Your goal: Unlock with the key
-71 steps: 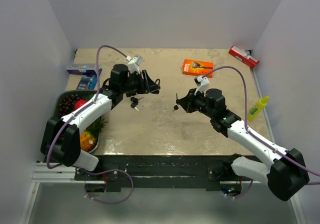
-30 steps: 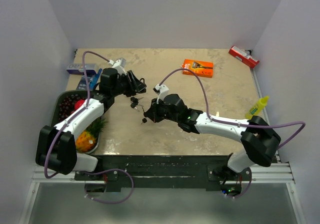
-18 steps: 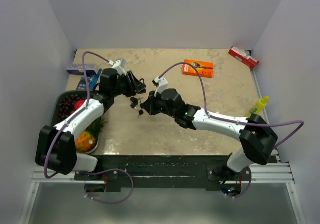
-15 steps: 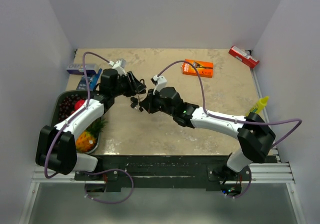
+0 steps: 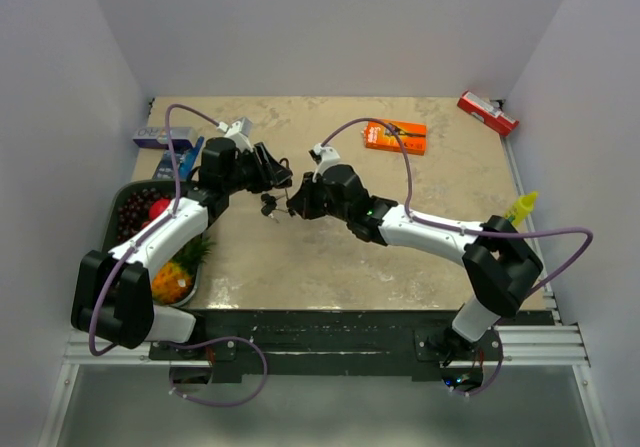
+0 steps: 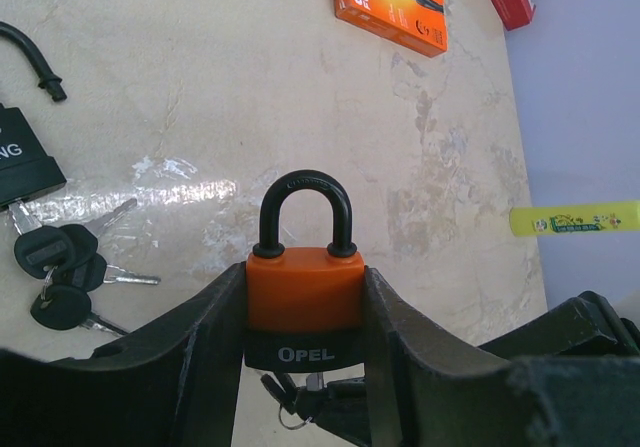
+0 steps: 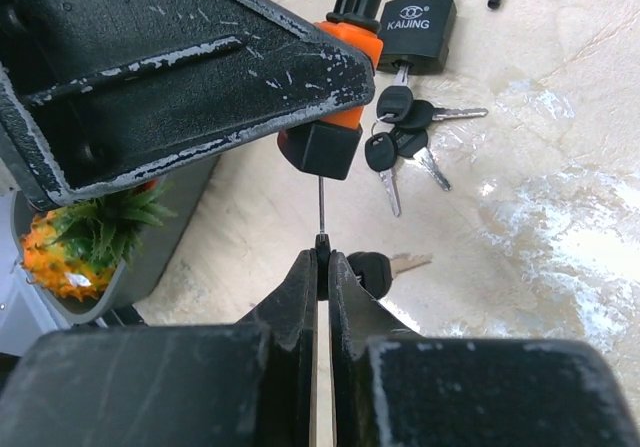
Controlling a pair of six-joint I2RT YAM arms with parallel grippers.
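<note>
Over the left-centre of the beige marbled table, the left claw clamps an orange padlock by its sides, shackle pointing away from the wrist. The right claw pinches a key, its blade meeting the padlock's black base.

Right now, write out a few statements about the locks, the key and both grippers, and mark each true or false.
1. The left gripper clamps the orange padlock. True.
2. The orange padlock's shackle is open. False: both legs sit in the body.
3. The right gripper pinches a key whose blade points up at the orange padlock's underside. True.
4. The black padlock hangs from the right gripper. False: it lies on the table, next to a bunch of keys.
</note>
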